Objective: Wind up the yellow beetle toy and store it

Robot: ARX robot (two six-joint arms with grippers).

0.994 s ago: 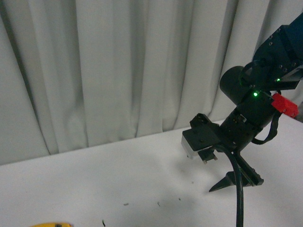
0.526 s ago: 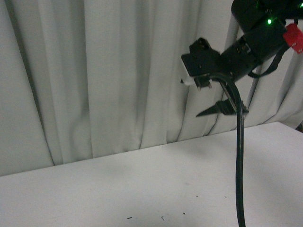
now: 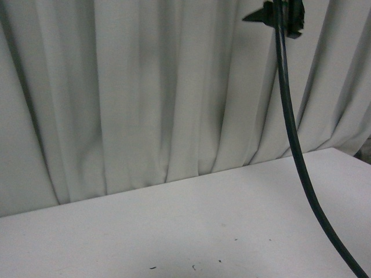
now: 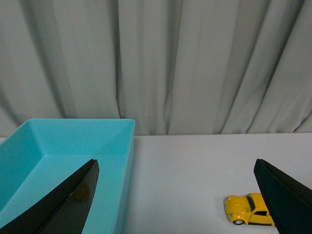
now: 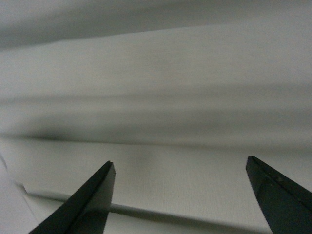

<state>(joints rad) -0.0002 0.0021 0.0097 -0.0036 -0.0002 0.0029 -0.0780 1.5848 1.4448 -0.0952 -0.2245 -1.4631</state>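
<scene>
On the white table (image 4: 190,195), the yellow beetle toy (image 4: 247,210) sits apart from the turquoise box (image 4: 58,146), partly behind one finger of the spread, empty left gripper (image 4: 174,165). The right gripper (image 5: 179,163), also spread, faces the curtain (image 5: 156,73); a clumsy descent could send the wheeled toy rolling away.

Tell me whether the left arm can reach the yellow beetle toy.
Probably yes: the left gripper is open and the yellow beetle toy sits on bare table, apart from the turquoise box.
</scene>
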